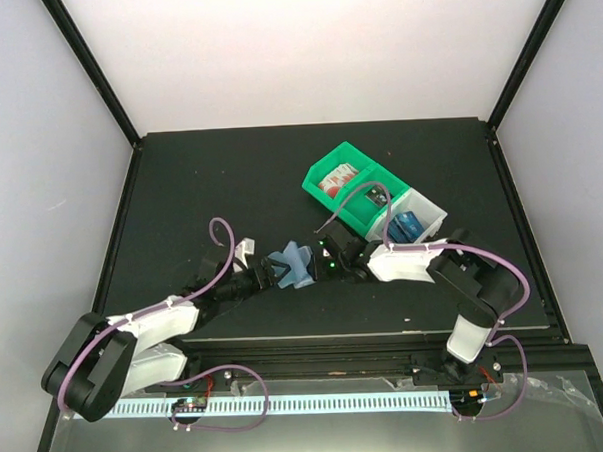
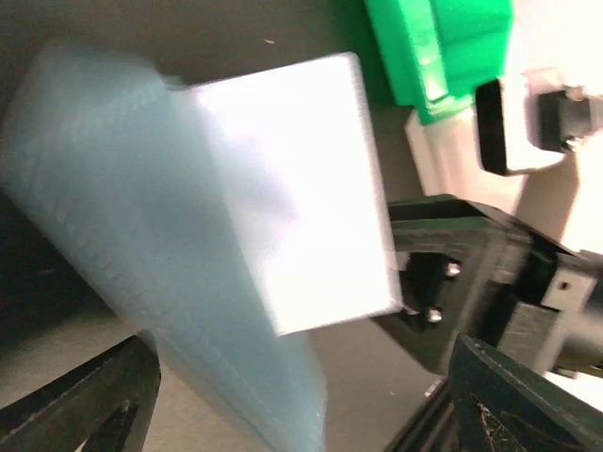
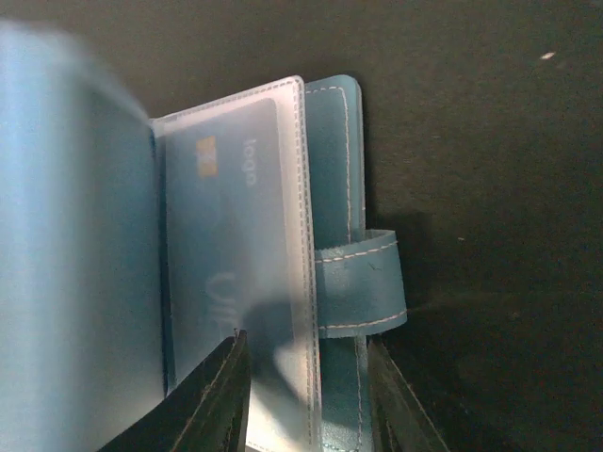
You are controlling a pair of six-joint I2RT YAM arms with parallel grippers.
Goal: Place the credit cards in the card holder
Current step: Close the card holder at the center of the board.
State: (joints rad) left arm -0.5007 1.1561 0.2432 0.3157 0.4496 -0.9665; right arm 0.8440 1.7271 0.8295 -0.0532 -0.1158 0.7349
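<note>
Right wrist view: the right gripper (image 3: 306, 353) is closed to a narrow gap on the open card holder (image 3: 334, 169). Its two dark fingers (image 3: 212, 405) are seen at 6 o'clock, one on each side of a clear inner sleeve and the teal cover. A blue credit card (image 3: 226, 264), marked with a gold chip and the word "logo", is seen lodged inside that sleeve. The snap tab (image 3: 363, 282) juts toward 3 o'clock from the cover's edge. A further pale sleeve at 9 o'clock is too blurred to be read.

In the left wrist view, the left gripper (image 2: 301, 358) is spread wide, with one finger (image 2: 94, 405) at 7 o'clock and the other at 5 o'clock. The holder's pale sleeves fill the space ahead of them. No grip on the sleeves is shown, and contact cannot be judged because of the blur.

From the top external view, the card holder is found fanned open near the middle of the black table (image 1: 180, 191). The left gripper is placed just beside it at 8 o'clock, and the right gripper just beside it at 3 o'clock. A green bin (image 1: 355, 184) and a white bin (image 1: 426, 216) are set side by side at about 2 o'clock from the holder. A red and white item is seen in the green bin and a blue one in the white bin, both too small to be identified.
</note>
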